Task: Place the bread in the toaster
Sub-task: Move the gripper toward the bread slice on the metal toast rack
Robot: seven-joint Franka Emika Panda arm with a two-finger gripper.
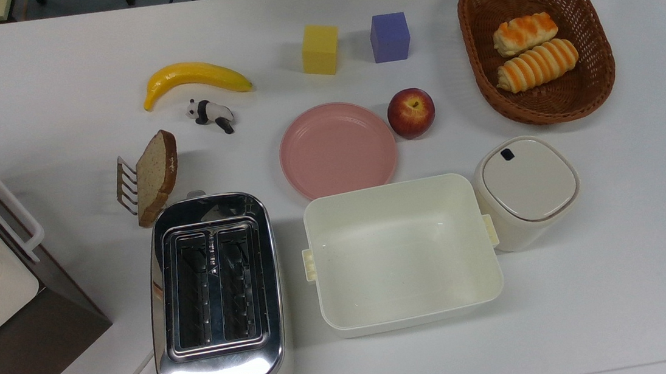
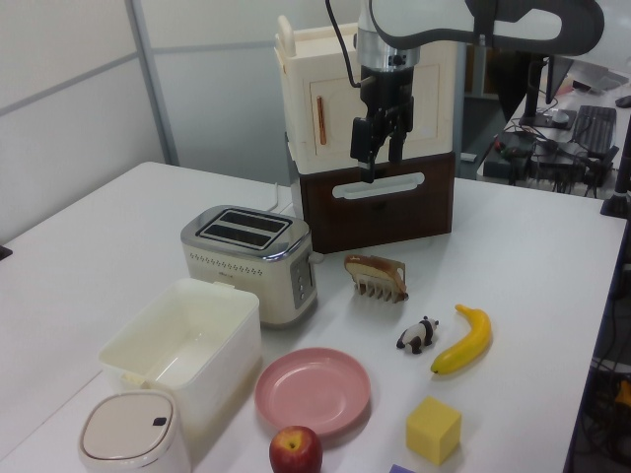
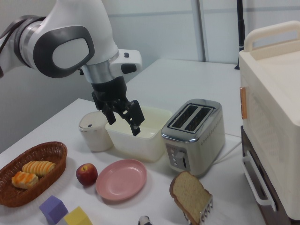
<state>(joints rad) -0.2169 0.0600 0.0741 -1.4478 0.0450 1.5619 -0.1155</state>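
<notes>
Top view, left to right. Lower left of centre: the toaster [image 1: 216, 296], chrome, both slots up and empty, slots running top-to-bottom in the frame. Just above its upper-left corner: the bread [image 1: 156, 175], one brown slice standing on edge, leaning on a small wire rack [image 1: 125, 185]; not touching the toaster as far as I can tell. Slice's long axis runs roughly along the slots' direction, tilted a little to the top view's right. Centre: pink plate [image 1: 336, 149] and cream tub [image 1: 401, 252]. Right: wicker basket [image 1: 593, 33].

Left view: gripper [image 2: 379, 156] hangs high in the upper centre, fingers fully parted, nothing between them. Bread [image 2: 375, 266] lies below it, slightly to the left view's left and farther from the camera.

Right view: gripper [image 3: 124, 120] sits left of centre; bread [image 3: 190, 196] at lower centre-right.

Judgement: pick not yet begun. The coming move needs a descent onto the slice's top edge, jaws across its thin faces.
</notes>
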